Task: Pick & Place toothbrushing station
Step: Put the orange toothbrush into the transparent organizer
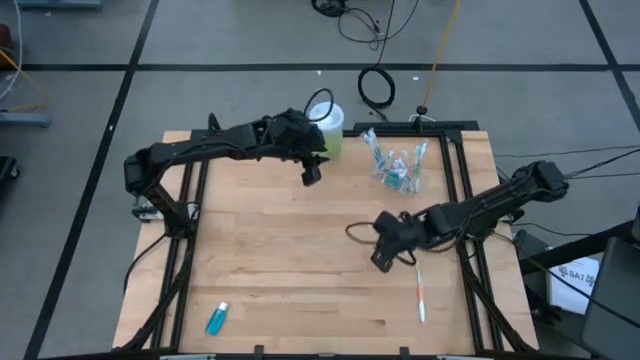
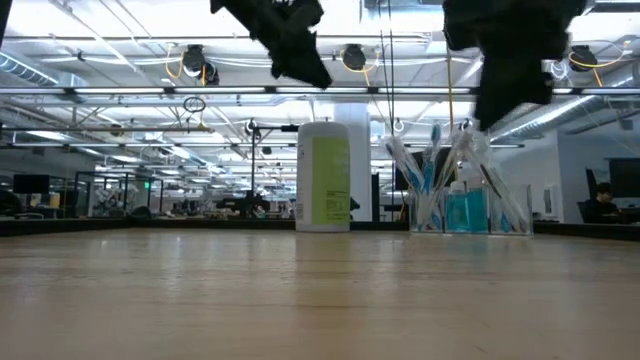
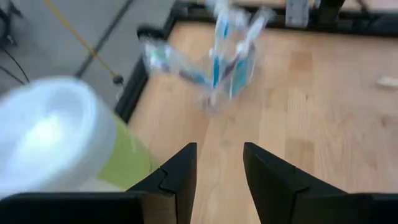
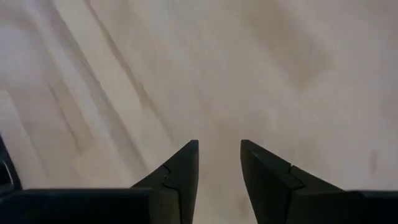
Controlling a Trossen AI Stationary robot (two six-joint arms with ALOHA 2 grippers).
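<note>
Left gripper [image 1: 311, 172] upper centre, jaws apart, empty, beside the wipes canister [image 1: 326, 122]. Right gripper [image 1: 383, 258] centre-right, parted, empty. Cup [image 1: 398, 168] of toothbrushes upper right; loose toothbrush [image 1: 420, 296] lower right, tube [image 1: 217, 318] lower left. Best approach: descend squarely over the loose toothbrush.

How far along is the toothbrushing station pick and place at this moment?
Mostly done: the clear cup already holds toothbrushes and tubes. Nothing is in hand; the left gripper and right gripper are open and empty. One toothbrush and one blue tube are left on the table.
</note>
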